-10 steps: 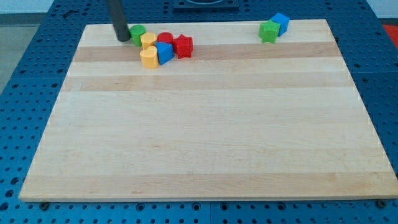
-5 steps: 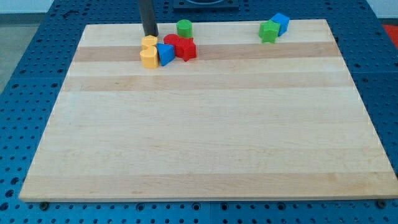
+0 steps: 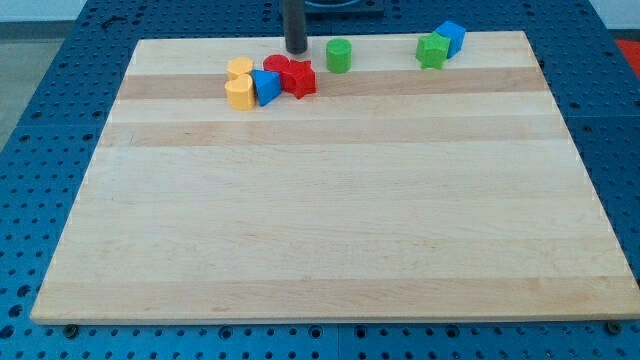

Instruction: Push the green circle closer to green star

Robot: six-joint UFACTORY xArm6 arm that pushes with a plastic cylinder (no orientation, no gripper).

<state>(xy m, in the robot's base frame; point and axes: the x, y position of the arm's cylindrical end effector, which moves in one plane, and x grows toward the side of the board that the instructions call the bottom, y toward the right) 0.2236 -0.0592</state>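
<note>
The green circle stands near the board's top edge, a little right of the view's middle. The green star sits further right along the top edge, touching a blue block behind it. My tip is on the board just left of the green circle, with a small gap between them. The rod rises out of the view's top.
A cluster lies left of my tip: a red circle, a red star, a blue block and two yellow blocks. The wooden board lies on a blue perforated table.
My tip has swept right along the top edge. The green circle has moved right with it, away from the cluster and toward the green star.
</note>
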